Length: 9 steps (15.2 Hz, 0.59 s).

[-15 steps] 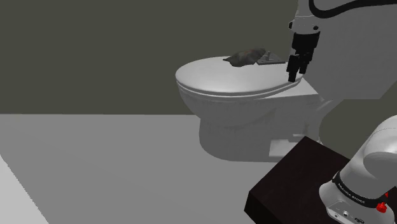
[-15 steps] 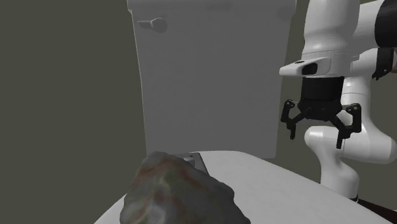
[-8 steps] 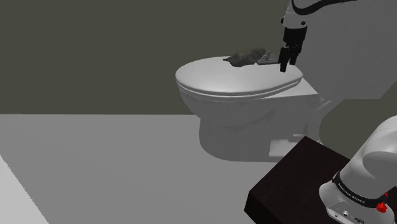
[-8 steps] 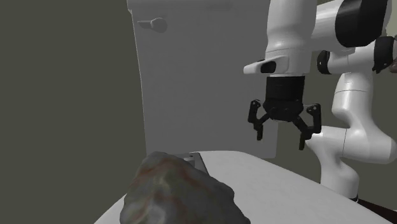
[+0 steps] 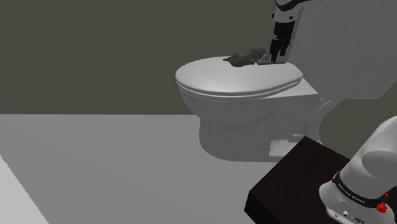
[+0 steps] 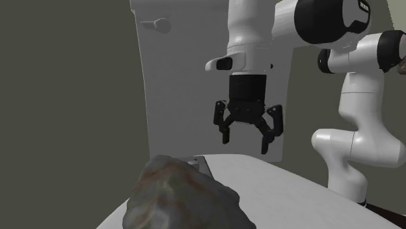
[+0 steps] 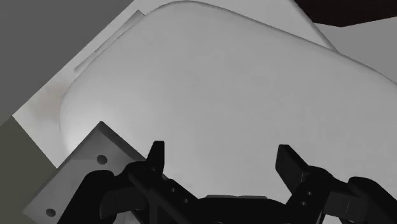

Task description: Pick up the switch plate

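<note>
In the second exterior view the empty, wide-open gripper (image 6: 244, 138) hangs up and right of the switch plate (image 6: 202, 164)

In the wrist view the plate (image 7: 76, 175) is cut off by the picture's edge and partly covered by the gripper (image 7: 221, 154). In the second exterior view all but one corner of it is hidden behind the rock (image 6: 182, 198), itself cut by the bottom edge. In the shoulder view its details cannot be told.
</note>
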Each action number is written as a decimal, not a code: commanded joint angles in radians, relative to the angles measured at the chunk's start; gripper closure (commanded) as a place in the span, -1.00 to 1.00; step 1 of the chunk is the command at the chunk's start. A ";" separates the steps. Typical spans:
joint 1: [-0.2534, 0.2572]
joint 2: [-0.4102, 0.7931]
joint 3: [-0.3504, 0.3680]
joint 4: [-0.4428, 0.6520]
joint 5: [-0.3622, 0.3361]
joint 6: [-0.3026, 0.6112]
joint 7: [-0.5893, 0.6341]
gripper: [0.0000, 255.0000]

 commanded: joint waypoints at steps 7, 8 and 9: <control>-0.057 0.326 -0.056 0.393 0.109 -0.045 -0.152 -1.00; -0.067 0.357 -0.057 0.436 0.120 -0.055 -0.164 -1.00; -0.066 0.354 -0.056 0.418 0.119 -0.041 -0.163 -1.00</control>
